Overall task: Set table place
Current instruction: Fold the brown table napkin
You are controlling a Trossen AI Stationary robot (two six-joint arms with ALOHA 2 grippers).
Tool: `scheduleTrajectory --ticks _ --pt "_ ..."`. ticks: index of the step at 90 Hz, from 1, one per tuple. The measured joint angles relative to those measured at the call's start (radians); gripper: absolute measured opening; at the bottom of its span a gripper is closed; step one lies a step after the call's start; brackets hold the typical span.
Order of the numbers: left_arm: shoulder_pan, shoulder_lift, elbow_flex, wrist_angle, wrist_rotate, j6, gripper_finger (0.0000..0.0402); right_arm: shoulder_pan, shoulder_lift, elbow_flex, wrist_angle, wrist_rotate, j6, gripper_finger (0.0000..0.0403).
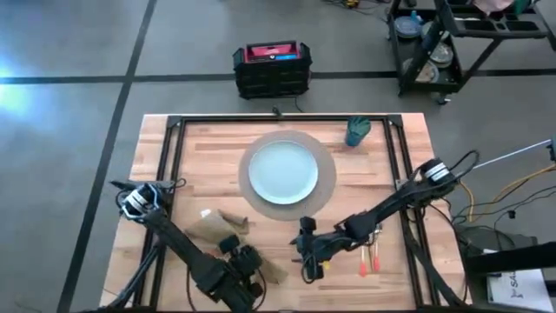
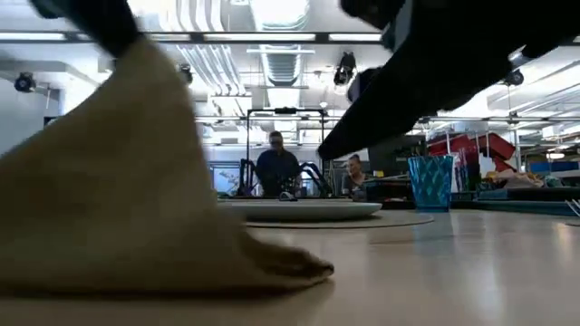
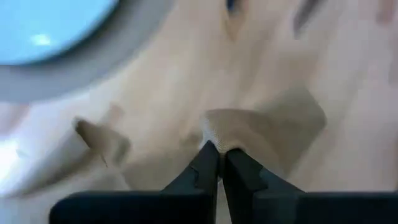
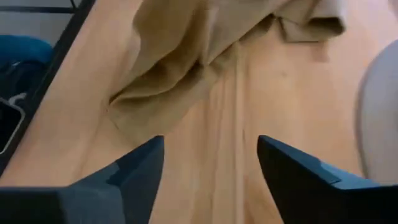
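A brown cloth napkin (image 1: 217, 228) lies crumpled on the table (image 1: 208, 148), left of the pale blue-green plate (image 1: 282, 171), which sits on a round tan mat (image 1: 327, 184). My left gripper (image 3: 217, 149) is shut on the napkin near the table's front edge. In the low view the napkin (image 2: 118, 208) rises like a tent. My right gripper (image 4: 211, 155) stands open just right of the napkin (image 4: 186, 62), low over bare wood, with nothing between its fingers. The orange-handled fork and spoon (image 1: 370, 257) lie to its right. A teal cup (image 1: 357, 131) stands at the far right. My left gripper pinches a raised fold of the napkin (image 3: 214, 132) between its two fingertips, coming from above. The cloth is drawn up to a peak (image 2: 136, 54) under the fingers. Its lower edge (image 2: 272, 267) still rests on the table.
A black metal rail frame (image 1: 174, 165) runs round the tabletop. A black crate (image 1: 271, 68) stands on the floor beyond the far edge, and a black cart (image 1: 452, 43) at the far right. Two people show in the room behind the table in the low view.
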Motion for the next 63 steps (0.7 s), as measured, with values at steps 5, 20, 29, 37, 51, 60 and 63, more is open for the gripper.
scheduleTrajectory --ticks 5,20,29,37,51,60,63 --pt "0.020 -0.009 0.000 -0.002 -0.019 0.012 0.0000 0.000 0.027 0.026 0.006 -0.014 -0.003 0.0253" --pt "0.067 -0.014 0.000 -0.037 -0.018 0.039 0.0000 0.001 0.072 0.054 -0.006 -0.043 -0.020 0.0238" --pt "0.069 -0.016 0.000 -0.055 -0.011 0.042 0.0000 0.000 0.074 0.044 -0.025 -0.039 -0.016 0.0232" --pt "0.068 -0.016 0.000 -0.070 -0.007 0.042 0.0000 0.000 0.073 0.023 -0.027 -0.035 0.002 0.0230" --pt "0.066 -0.017 0.000 -0.081 -0.006 0.039 0.0000 -0.004 0.076 0.004 -0.021 -0.028 0.021 0.0235" --pt "0.066 -0.019 0.000 -0.082 -0.007 0.041 0.0000 -0.005 0.081 0.000 -0.011 -0.008 0.029 0.0233" --pt "0.066 -0.019 0.000 -0.081 -0.007 0.041 0.0000 -0.005 0.081 0.000 -0.005 -0.003 0.029 0.0229"
